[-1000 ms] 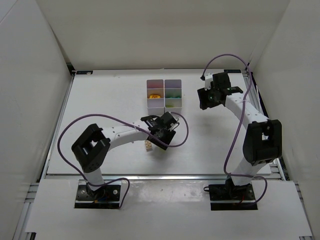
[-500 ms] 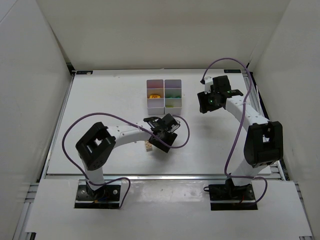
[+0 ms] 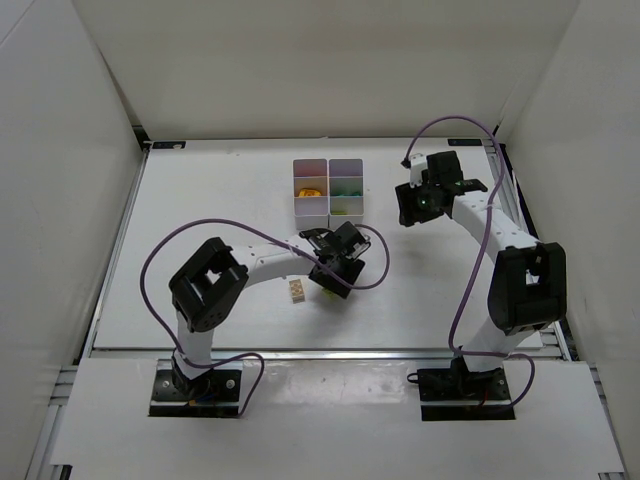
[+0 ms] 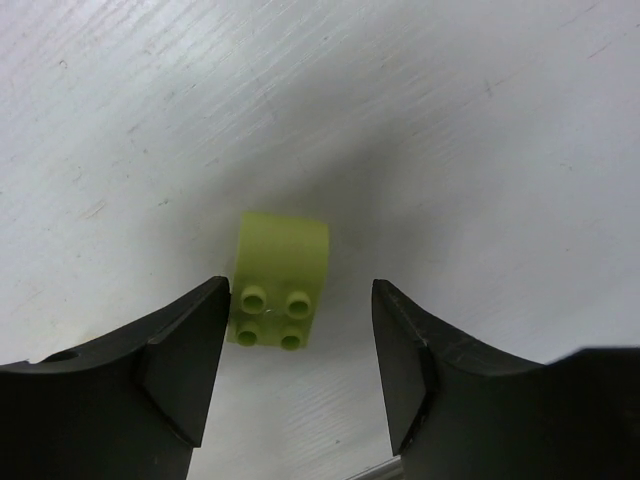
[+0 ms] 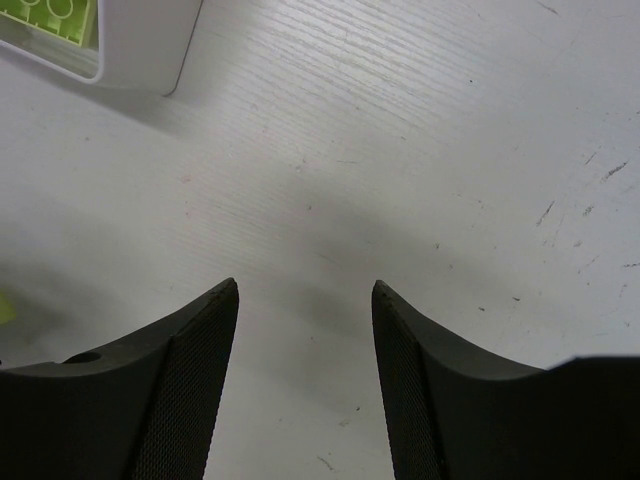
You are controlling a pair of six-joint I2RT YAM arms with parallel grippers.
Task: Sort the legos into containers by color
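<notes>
A lime lego (image 4: 278, 262) lies on the white table with its studs facing the left wrist camera. My left gripper (image 4: 301, 300) is open, its fingers on either side of the brick, the left finger nearly touching it. In the top view the left gripper (image 3: 335, 270) is in front of the containers (image 3: 328, 187), and the lime lego (image 3: 326, 292) peeks out below it. The bins hold orange, green and lime bricks. My right gripper (image 3: 415, 205) is open and empty to the right of the containers, over bare table (image 5: 305, 300).
A cream studded brick (image 3: 297, 291) lies just left of the left gripper. A bin corner with a lime brick (image 5: 50, 18) shows at the top left of the right wrist view. White walls enclose the table on three sides.
My left arm has swung right, moving the gripper slightly right past the cream brick. My right gripper shifted a little at first and then held still.
</notes>
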